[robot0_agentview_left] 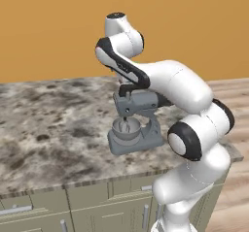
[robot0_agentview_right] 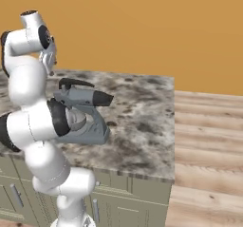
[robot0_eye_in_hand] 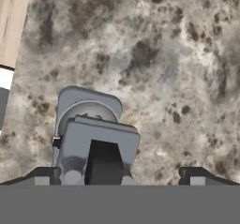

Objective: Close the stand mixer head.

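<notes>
The small grey stand mixer sits on the marble counter near its right end. The stand mixer head (robot0_agentview_left: 140, 102) lies almost level over the bowl (robot0_agentview_left: 125, 130), with the wire whisk (robot0_agentview_left: 125, 124) hanging into the bowl and the black rear end (robot0_agentview_right: 101, 99) pointing away from it. In the hand view I look straight down on the stand mixer head (robot0_eye_in_hand: 99, 143), with the bowl (robot0_eye_in_hand: 89, 109) beyond it. My gripper (robot0_eye_in_hand: 119, 176) is open and hovers just above the head, which lies closer to the left fingertip (robot0_eye_in_hand: 42, 176). Nothing is held. In the left base view the gripper (robot0_agentview_left: 125, 91) sits right over the head's front.
The marble counter (robot0_agentview_left: 53, 124) stretches far to the left of the mixer. Its right edge (robot0_agentview_right: 172, 126) drops to a wooden floor (robot0_agentview_right: 209, 140). Cabinet doors (robot0_agentview_left: 87, 207) run under the counter's front. An orange wall (robot0_agentview_left: 53, 27) stands behind.
</notes>
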Available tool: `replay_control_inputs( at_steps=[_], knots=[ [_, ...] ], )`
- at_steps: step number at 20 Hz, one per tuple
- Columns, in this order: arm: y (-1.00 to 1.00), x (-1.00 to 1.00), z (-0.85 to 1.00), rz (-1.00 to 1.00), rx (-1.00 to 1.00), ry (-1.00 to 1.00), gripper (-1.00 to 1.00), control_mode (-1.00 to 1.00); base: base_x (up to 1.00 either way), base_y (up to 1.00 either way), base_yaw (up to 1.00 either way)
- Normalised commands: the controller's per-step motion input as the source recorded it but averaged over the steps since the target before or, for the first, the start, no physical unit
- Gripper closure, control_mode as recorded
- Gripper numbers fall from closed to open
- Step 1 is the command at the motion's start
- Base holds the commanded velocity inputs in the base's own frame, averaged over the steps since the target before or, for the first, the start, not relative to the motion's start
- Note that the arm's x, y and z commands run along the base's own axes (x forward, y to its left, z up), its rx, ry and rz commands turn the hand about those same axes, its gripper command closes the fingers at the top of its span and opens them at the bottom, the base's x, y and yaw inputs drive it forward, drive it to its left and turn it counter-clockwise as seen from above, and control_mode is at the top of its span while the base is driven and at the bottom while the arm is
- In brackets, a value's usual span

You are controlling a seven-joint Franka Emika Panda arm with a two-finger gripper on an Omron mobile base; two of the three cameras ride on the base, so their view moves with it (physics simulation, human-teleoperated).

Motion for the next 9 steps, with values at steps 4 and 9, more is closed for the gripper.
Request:
replay_control_inputs(
  at_steps=[4,9],
  knots=[
    [0.09,-0.81,0.05,-0.06,-0.03,-0.22,-1.00,-1.00,0.00,0.00,0.00],
    [0.00,-0.81,0.00,-0.08,0.00,-0.15,-1.00,-1.00,0.00,0.00,0.00]
  ],
)
